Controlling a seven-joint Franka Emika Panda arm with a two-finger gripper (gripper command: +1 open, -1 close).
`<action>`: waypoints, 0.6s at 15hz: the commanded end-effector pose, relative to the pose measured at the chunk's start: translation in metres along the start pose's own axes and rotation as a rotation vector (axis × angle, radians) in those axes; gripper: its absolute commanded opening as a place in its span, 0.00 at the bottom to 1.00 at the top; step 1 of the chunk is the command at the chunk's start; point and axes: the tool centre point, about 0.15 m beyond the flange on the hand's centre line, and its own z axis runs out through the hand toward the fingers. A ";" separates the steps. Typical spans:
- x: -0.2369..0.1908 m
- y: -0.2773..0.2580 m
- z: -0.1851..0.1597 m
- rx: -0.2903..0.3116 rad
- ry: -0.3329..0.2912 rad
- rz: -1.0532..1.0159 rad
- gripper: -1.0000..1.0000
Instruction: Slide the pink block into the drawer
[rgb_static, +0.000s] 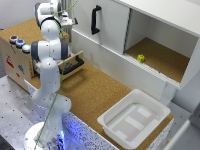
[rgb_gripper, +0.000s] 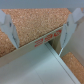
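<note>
The pink block does not show in either view. The drawer (rgb_static: 74, 64), light wood with a black bar handle, stands pulled out of the wooden box at the exterior view's left, partly behind the arm. My gripper (rgb_static: 68, 21) is high up beyond the drawer, close to the white cabinet's corner. In the wrist view the gripper (rgb_gripper: 39, 40) is open, its two fingers (rgb_gripper: 8, 27) spread wide over the cork surface (rgb_gripper: 37, 20) and a white edge (rgb_gripper: 42, 45). Nothing is between them.
A white cabinet door with a vertical black handle (rgb_static: 95, 20) stands behind the arm. A small yellow object (rgb_static: 141, 58) lies in the open cabinet bay. A white plastic tub (rgb_static: 134, 117) sits at the front right. Coloured round caps (rgb_static: 17, 41) are set into a side of the wooden box.
</note>
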 end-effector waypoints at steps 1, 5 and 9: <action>-0.063 -0.002 0.014 0.039 0.206 0.061 1.00; -0.091 -0.002 0.015 0.055 0.217 0.067 1.00; -0.113 0.003 0.012 0.055 0.247 0.052 1.00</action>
